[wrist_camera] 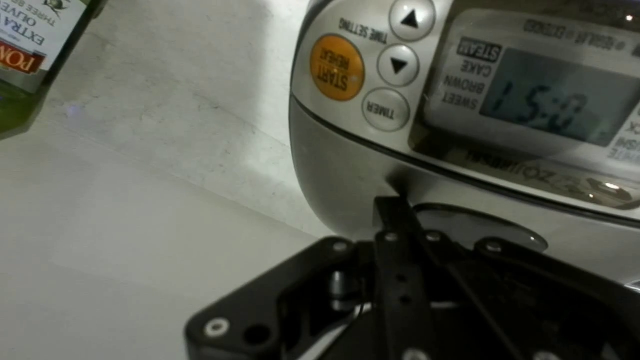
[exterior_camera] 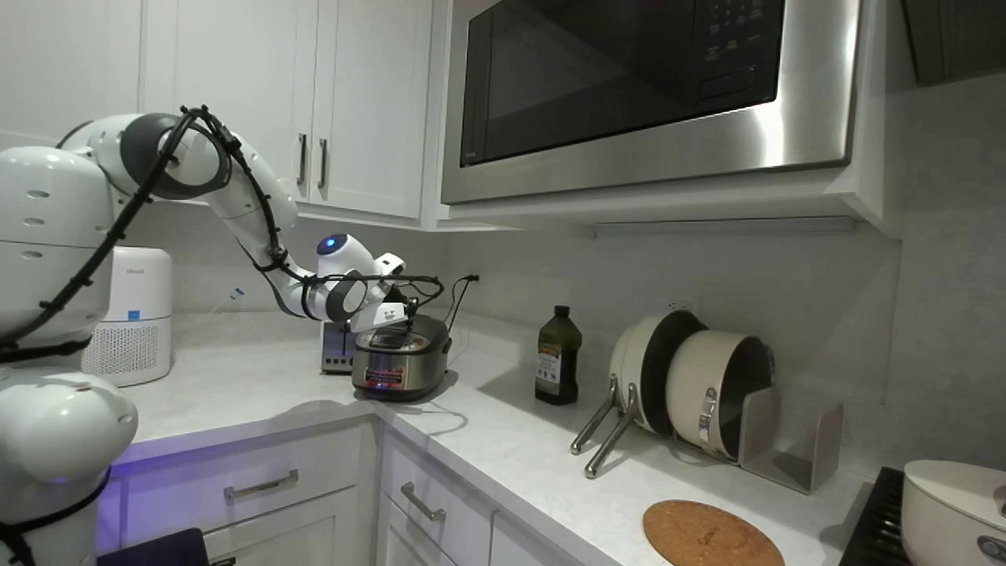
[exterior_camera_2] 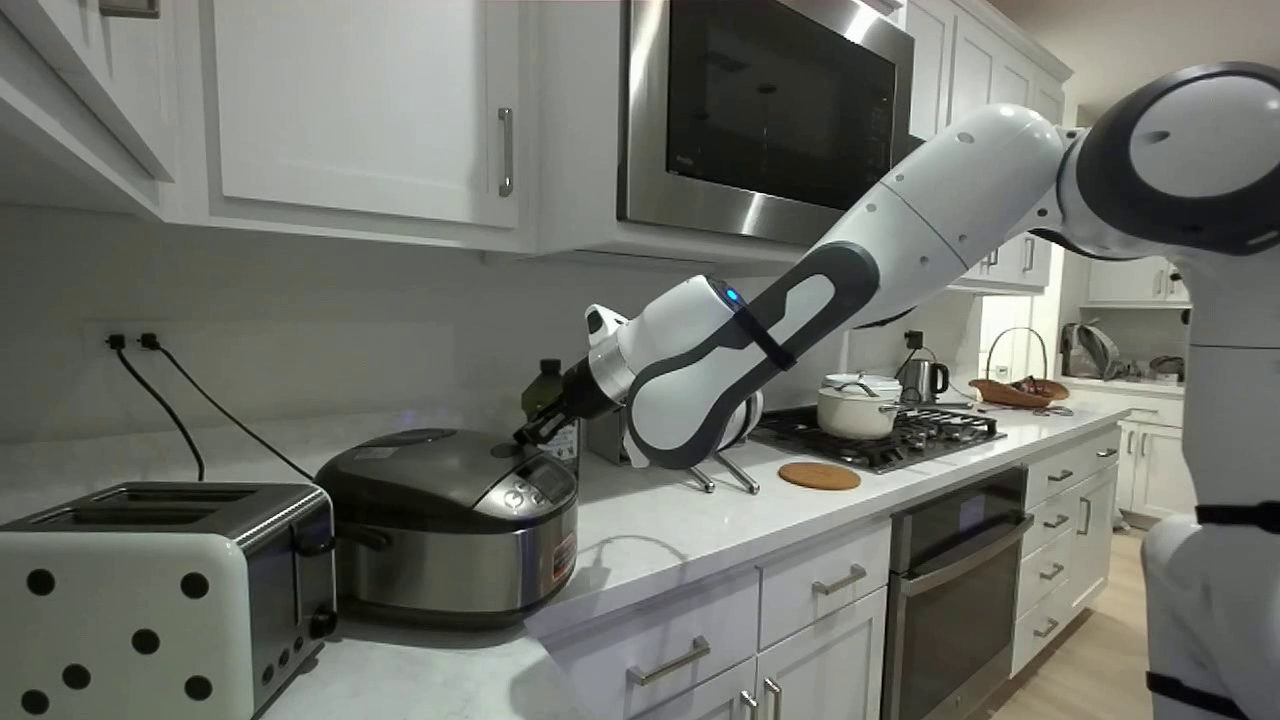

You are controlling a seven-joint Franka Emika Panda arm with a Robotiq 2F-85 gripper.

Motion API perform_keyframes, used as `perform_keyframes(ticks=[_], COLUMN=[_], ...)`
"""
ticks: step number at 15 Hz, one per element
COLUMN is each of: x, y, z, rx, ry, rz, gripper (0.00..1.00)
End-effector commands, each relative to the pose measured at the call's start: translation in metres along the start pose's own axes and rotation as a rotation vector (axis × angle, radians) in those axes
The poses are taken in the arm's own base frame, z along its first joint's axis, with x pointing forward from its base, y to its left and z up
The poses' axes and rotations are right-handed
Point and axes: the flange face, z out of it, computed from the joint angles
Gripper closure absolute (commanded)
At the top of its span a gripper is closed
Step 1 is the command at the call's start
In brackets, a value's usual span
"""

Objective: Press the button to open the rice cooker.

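The rice cooker [exterior_camera: 420,368] stands at the counter corner with its lid down. In an exterior view its silver body and dark top [exterior_camera_2: 430,560] show close up. In the wrist view its control panel reads upside down, with an orange start button [wrist_camera: 337,67] and a lit display [wrist_camera: 555,95]. An oval grey button [wrist_camera: 480,227] lies on the lid beside the panel, partly hidden by a finger. My gripper [wrist_camera: 392,202] is shut and empty, its tips at the oval button's end, over the lid. I cannot tell whether they touch. In an exterior view the gripper [exterior_camera_2: 528,436] points down at the lid.
A toaster [exterior_camera_2: 120,590] stands close beside the cooker. An olive oil bottle [exterior_camera: 559,358] stands near it on the counter. Pans [exterior_camera: 707,385] in a rack, a cork mat [exterior_camera: 711,534] and a white pot [exterior_camera: 955,511] are farther along. A microwave [exterior_camera: 629,94] hangs above.
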Motion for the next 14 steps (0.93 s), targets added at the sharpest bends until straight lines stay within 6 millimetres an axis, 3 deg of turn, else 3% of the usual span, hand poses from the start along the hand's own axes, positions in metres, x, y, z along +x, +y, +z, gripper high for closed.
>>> perform_keyframes(ticks=[1,14], x=[0.006,0.033], y=[-0.008,-0.046], z=[0.004,-0.011], rx=[0.031,0.158], ry=[-0.031,-0.162], rz=[-0.01,-0.03], gripper=[1.0,1.0])
